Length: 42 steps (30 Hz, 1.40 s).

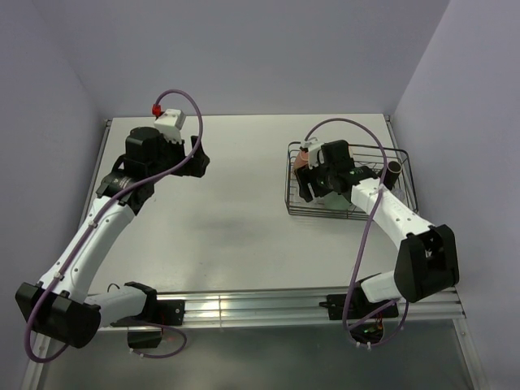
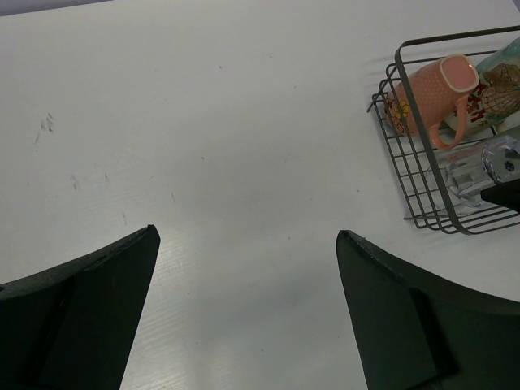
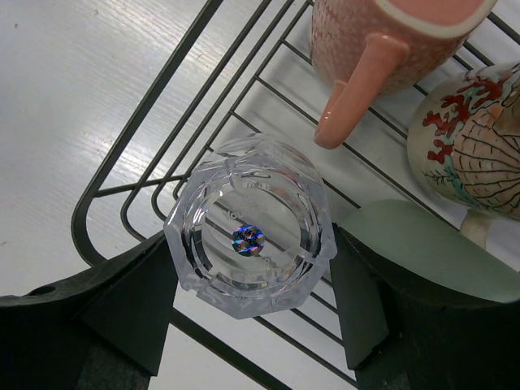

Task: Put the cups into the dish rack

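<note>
1. Dish rack sits by the counter's right edge, toward the far right corner.
2. Your R gripper is over the rack's near-left corner. Its fingers press both sides of a clear glass, so it's clamped on it. Can't tell whether the glass rests on the wires.
3. Pinkish mug is in the rack just beyond the glass, handle pointing toward the glass.
4. Cream patterned mug is beside the pink one, also inside the rack.
5. A pale green item, prob. the green tumbler, lies next to the R finger inside the rack. Only part of it shows.
6. Small dark brown cup is at the rack's right side.
7. Your L gripper is near the counter's far left corner, jaws spread wide w/ nothing between, bare counter below, well apart from the rack.
</note>
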Tool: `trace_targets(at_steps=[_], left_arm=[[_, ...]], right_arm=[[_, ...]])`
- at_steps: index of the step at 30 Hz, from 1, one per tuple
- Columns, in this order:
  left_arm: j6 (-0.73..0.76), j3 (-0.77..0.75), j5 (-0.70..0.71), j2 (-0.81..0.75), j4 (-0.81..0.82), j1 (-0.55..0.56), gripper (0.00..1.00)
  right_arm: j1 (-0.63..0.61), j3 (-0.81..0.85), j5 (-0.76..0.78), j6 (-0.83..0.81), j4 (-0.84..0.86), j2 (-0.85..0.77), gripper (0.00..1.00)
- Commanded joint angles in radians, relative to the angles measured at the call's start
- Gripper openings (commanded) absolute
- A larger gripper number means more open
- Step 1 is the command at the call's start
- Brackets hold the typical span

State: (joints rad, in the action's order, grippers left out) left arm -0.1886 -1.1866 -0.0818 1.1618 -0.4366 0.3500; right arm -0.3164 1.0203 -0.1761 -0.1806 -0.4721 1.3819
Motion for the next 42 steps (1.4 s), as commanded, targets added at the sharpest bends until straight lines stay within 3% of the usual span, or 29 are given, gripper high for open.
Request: trace_targets(at_steps=[1, 11, 19, 32, 38, 42], left_arm=[[-0.005, -0.045, -0.01, 0.002, 0.009, -0.003, 0.99], [0.0, -0.048, -0.007, 0.009, 0.004, -0.003, 0.99], [0.006, -0.048, -0.007, 0.015, 0.004, -0.005, 0.99], [0.011, -0.048, -0.006, 0.022, 0.009, -0.009, 0.99], [0.014, -0.042, -0.004, 0.022, 0.009, -0.011, 0.99], [0.017, -0.041, -0.001, 0.019, 0.006, -0.013, 0.99]], right_arm=[[-0.009, 0.0, 0.006, 0.004, 0.069, 0.003, 0.0], [-0.009, -0.026, 0.012, 0.001, 0.098, 0.028, 0.01], [-0.009, -0.043, 0.027, -0.002, 0.109, 0.032, 0.14], [-0.009, -0.072, 0.026, 0.0, 0.119, 0.048, 0.22], [-0.009, -0.069, 0.024, 0.001, 0.116, 0.063, 0.39], [-0.009, -0.069, 0.03, 0.004, 0.113, 0.059, 0.61]])
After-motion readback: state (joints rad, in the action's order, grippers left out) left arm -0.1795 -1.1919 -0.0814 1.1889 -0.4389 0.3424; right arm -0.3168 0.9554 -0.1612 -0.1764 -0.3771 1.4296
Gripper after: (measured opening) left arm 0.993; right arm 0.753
